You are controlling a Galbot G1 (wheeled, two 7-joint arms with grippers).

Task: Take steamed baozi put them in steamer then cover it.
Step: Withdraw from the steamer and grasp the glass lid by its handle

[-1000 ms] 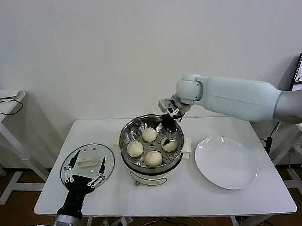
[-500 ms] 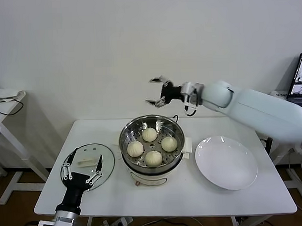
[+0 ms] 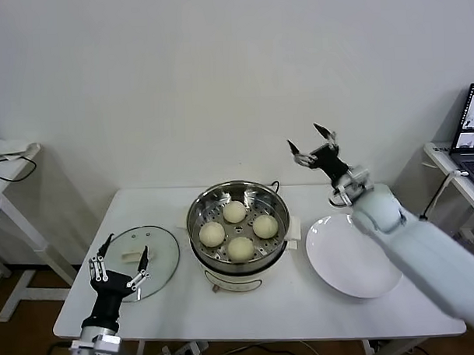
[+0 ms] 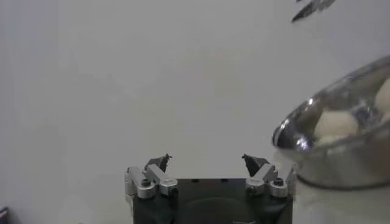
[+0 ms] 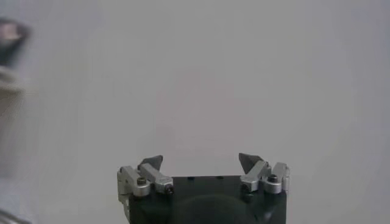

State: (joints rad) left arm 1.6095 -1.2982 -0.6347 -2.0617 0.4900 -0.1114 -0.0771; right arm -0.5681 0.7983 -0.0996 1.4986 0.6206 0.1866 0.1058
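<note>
Right gripper point(image 3: 314, 146) raised, jaws wide, empty — left gripper point(image 3: 121, 253) likewise.

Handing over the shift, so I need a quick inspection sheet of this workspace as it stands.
Surface: white table, nothing spilled.
Job's things: four baozi in the steamer; glass lid flat on the table to its left, not yet on.
Clutter: empty white plate right of the steamer.
End effectors: left end effector open, raised on the lid's near side; right end effector open, raised above the plate's far side.
Cables: black cord behind the steamer.
Surroundings: laptop on a side desk at right.
</note>
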